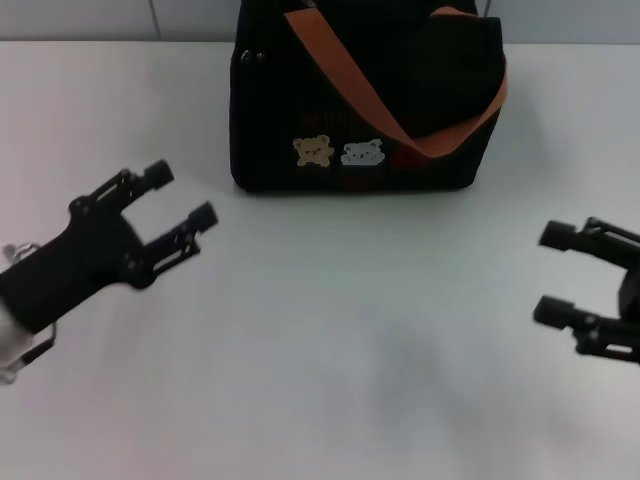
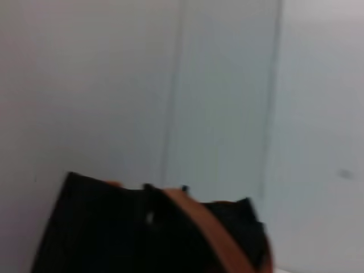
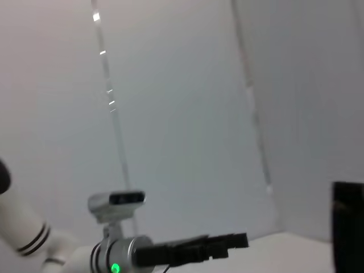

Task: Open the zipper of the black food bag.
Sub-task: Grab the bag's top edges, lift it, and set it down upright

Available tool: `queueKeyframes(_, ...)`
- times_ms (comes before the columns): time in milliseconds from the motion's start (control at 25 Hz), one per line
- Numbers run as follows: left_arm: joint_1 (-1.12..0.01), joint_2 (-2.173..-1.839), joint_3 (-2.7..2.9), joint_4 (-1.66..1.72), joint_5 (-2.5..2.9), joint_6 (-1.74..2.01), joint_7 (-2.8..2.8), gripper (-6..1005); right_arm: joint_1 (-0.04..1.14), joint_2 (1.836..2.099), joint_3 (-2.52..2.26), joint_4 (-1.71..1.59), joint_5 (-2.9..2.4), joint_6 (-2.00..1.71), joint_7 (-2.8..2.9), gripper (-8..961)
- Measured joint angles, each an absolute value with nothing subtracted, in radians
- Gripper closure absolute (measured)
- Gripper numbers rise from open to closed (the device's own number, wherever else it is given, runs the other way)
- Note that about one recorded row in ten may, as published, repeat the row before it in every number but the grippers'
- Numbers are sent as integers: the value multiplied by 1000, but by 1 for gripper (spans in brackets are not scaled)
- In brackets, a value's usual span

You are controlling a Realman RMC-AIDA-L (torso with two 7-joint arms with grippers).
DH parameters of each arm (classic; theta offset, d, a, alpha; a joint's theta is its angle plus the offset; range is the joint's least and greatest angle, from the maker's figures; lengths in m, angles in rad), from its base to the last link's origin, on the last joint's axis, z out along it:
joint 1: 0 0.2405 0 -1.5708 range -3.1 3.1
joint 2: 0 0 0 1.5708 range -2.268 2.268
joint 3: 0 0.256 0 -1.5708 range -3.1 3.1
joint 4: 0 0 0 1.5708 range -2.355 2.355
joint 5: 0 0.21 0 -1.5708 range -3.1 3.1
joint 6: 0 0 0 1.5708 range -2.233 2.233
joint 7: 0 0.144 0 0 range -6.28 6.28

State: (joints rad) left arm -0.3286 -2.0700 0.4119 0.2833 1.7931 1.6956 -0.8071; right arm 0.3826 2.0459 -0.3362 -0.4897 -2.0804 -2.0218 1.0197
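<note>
black food bag (image 1: 365,100) at table's (image 1: 320,330) far edge, orange-brown strap (image 1: 345,72) draped across it. left gripper (image 1: 180,196) and right gripper (image 1: 553,274) both spread wide, empty, well apart from bag.

1. The left gripper (image 3: 236,241) extended over the white table (image 3: 296,250), fingers apparently parted.
2. A green indicator light (image 3: 115,268) glowed on its silver wrist.
3. The black food bag (image 3: 348,227) stood nearby, well apart from the gripper.
</note>
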Motion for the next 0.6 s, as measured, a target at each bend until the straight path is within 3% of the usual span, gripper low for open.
queueKeyframes(600, -582, -2080, 398, -3, 1491, 1250, -621, 269, 345, 2049, -272, -471, -2080, -2028, 1021, 140)
